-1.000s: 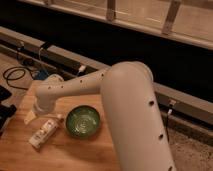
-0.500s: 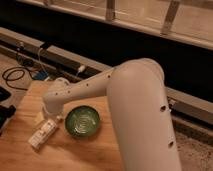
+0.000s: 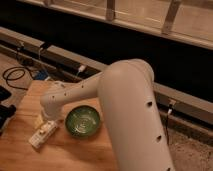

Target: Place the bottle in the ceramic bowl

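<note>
The white bottle (image 3: pixel 42 134) lies on its side on the wooden table (image 3: pixel 75 155), left of the green ceramic bowl (image 3: pixel 83 121). The bowl is glossy green with a lighter swirl inside and holds nothing. My white arm reaches down from the right. The gripper (image 3: pixel 45 118) is at its end, just above the upper end of the bottle and left of the bowl. Most of the gripper is hidden behind the wrist.
A black cable (image 3: pixel 15 77) coils on the floor at the left beyond the table. A dark object (image 3: pixel 5 112) sits at the table's left edge. A low metal rail with sockets (image 3: pixel 80 67) runs behind the table.
The arm has swung right and down toward the bottle's upper end. The bottle and bowl have not moved.
</note>
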Action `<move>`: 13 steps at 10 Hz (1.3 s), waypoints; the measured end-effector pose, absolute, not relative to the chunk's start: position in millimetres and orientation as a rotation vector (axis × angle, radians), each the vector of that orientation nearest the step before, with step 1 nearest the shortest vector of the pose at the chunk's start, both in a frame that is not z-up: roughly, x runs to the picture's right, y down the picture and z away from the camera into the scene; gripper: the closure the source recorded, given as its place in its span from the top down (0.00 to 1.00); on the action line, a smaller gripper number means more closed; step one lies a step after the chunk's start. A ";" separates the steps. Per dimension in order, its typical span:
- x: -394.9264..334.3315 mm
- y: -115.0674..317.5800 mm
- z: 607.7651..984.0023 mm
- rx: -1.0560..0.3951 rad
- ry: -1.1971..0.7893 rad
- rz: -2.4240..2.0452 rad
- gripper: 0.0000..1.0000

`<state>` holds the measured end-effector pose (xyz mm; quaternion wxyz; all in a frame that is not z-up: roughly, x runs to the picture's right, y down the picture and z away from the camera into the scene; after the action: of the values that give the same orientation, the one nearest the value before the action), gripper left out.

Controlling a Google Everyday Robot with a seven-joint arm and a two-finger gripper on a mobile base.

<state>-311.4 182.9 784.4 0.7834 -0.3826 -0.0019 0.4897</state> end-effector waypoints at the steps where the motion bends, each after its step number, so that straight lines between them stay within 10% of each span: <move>1: -314.6 185.8 787.7 -0.832 0.001 1.051 0.80; 10: -352.5 216.3 803.9 -0.899 0.040 0.973 0.80; 13: -359.1 219.0 800.1 -0.868 0.025 0.939 0.58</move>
<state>-359.1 219.0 800.1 0.8025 -0.4050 0.0119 0.4380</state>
